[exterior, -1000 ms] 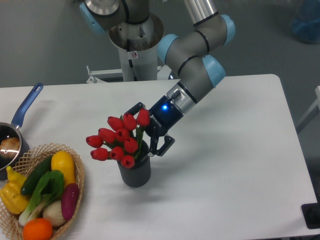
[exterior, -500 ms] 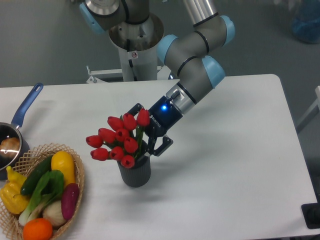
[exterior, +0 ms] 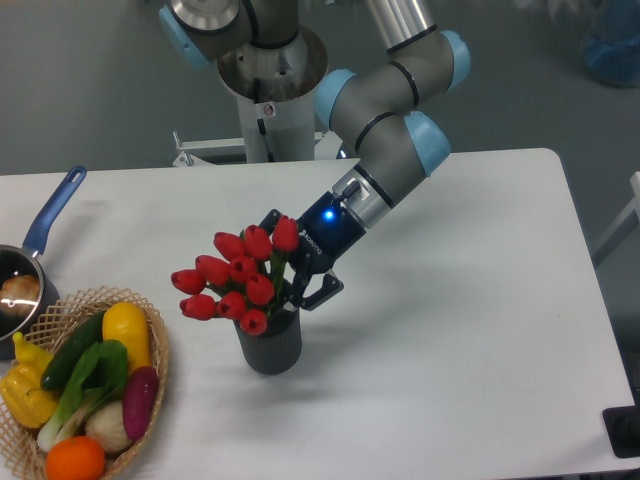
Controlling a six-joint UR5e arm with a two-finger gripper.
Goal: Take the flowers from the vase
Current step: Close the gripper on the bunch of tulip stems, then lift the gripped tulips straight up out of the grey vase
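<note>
The flowers [exterior: 238,280], a bunch of red tulips on green stems, stand in the vase [exterior: 270,343], a small dark grey ribbed cylinder near the table's front middle. My gripper [exterior: 290,272] reaches in from the upper right at a slant, just above the vase rim. Its fingers [exterior: 322,291] sit on either side of the green stems and are starting to close in on them. The fingertips are partly hidden behind the blooms. The stems' lower ends are hidden inside the vase.
A wicker basket [exterior: 150,330] of colourful vegetables sits at the front left. A blue-handled saucepan [exterior: 45,225] lies at the left edge behind it. The robot's base column [exterior: 270,100] stands at the back of the white table [exterior: 470,330].
The gripper's fingers have drawn inward toward the stems. The blooms have shifted slightly up and to the left.
</note>
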